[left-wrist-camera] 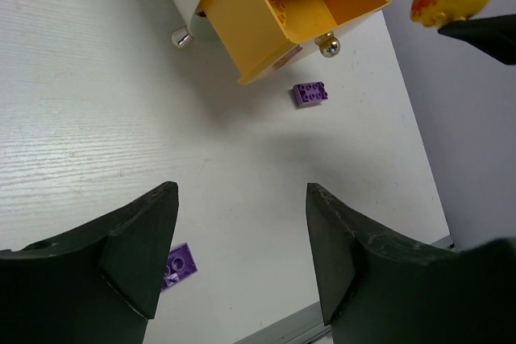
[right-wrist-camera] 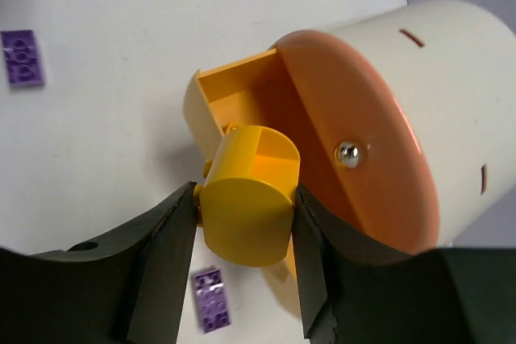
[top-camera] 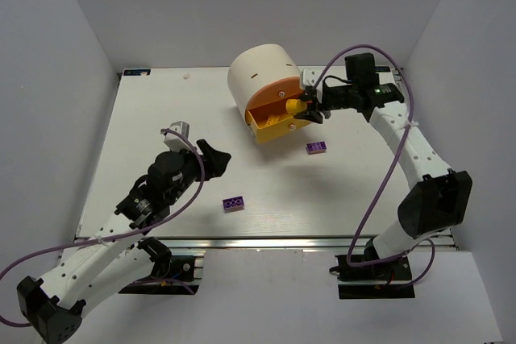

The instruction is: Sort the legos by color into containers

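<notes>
**Gripping a yellow lego piece at the open cabinet**

A small yellow half-round lego piece is being clamped on both sides by the fingers of the right gripper [right-wrist-camera: 245, 195]. It is being held over the right part of the orange-yellow drawer [top-camera: 270, 125], which is standing pulled out of the cream cabinet [top-camera: 260, 70] below the closed peach-orange drawer [top-camera: 278, 94].

The jaws of the left gripper [left-wrist-camera: 240, 199] are being held wide apart over the table [top-camera: 161, 118], with nothing grasped.

Two legos are lying on the table: one purple brick [top-camera: 316, 147] near the drawers and another purple brick [top-camera: 234, 203] nearer, towards the left arm.
</notes>
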Controlling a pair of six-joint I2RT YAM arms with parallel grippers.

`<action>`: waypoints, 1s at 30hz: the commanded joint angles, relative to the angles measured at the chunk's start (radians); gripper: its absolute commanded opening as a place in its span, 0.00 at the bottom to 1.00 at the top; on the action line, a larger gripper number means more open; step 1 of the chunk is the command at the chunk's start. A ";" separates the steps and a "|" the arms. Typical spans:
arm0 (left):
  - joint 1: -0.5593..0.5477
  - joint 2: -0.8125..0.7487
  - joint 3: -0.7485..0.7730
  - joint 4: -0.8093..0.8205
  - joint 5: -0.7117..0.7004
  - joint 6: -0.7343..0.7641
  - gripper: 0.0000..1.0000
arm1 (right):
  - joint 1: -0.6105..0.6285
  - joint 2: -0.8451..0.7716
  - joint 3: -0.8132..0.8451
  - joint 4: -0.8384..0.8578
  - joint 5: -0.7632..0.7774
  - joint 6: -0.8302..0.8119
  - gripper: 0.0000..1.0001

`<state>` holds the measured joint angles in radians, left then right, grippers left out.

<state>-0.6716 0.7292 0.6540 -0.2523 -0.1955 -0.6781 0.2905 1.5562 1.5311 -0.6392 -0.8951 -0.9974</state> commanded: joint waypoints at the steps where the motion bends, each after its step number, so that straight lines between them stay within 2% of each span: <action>1: -0.005 -0.025 -0.022 0.010 -0.005 -0.015 0.74 | 0.051 0.022 0.018 0.174 0.064 -0.081 0.00; 4: -0.005 -0.024 -0.022 0.008 -0.008 -0.017 0.74 | 0.099 0.024 -0.008 0.340 0.127 -0.044 0.00; 9: -0.005 -0.017 -0.010 -0.001 -0.016 -0.009 0.75 | 0.162 0.119 0.096 0.268 0.153 -0.061 0.02; 10: -0.005 -0.019 -0.010 -0.004 -0.015 -0.009 0.75 | 0.174 0.128 0.101 0.265 0.169 -0.064 0.10; 12: -0.005 -0.024 -0.019 -0.001 -0.016 -0.014 0.75 | 0.180 0.139 0.093 0.266 0.179 -0.067 0.17; 15: -0.005 -0.036 -0.033 -0.001 -0.013 -0.024 0.75 | 0.197 0.146 0.080 0.262 0.203 -0.066 0.32; 19: -0.005 -0.042 -0.040 -0.001 -0.015 -0.031 0.75 | 0.208 0.160 0.075 0.279 0.257 -0.026 0.62; 21: -0.005 -0.037 -0.036 -0.002 -0.015 -0.029 0.75 | 0.205 0.157 0.083 0.283 0.252 -0.007 0.73; 24: -0.005 -0.022 -0.030 -0.002 -0.016 -0.024 0.75 | 0.200 0.145 0.092 0.291 0.237 0.045 0.75; 26: -0.005 -0.013 -0.027 0.002 -0.013 -0.024 0.75 | 0.199 0.125 0.092 0.288 0.217 0.088 0.74; 28: -0.005 -0.007 -0.025 0.008 -0.010 -0.024 0.75 | 0.193 0.093 0.090 0.288 0.194 0.143 0.64; 29: -0.005 -0.007 -0.024 0.008 -0.010 -0.024 0.75 | 0.188 0.079 0.089 0.276 0.187 0.216 0.51; 30: -0.005 -0.004 -0.022 0.005 -0.009 -0.024 0.75 | 0.174 0.050 0.078 0.251 0.138 0.235 0.01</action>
<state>-0.6716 0.7238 0.6193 -0.2543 -0.1997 -0.7002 0.4843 1.7050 1.5929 -0.3878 -0.6758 -0.8955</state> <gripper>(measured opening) 0.751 0.369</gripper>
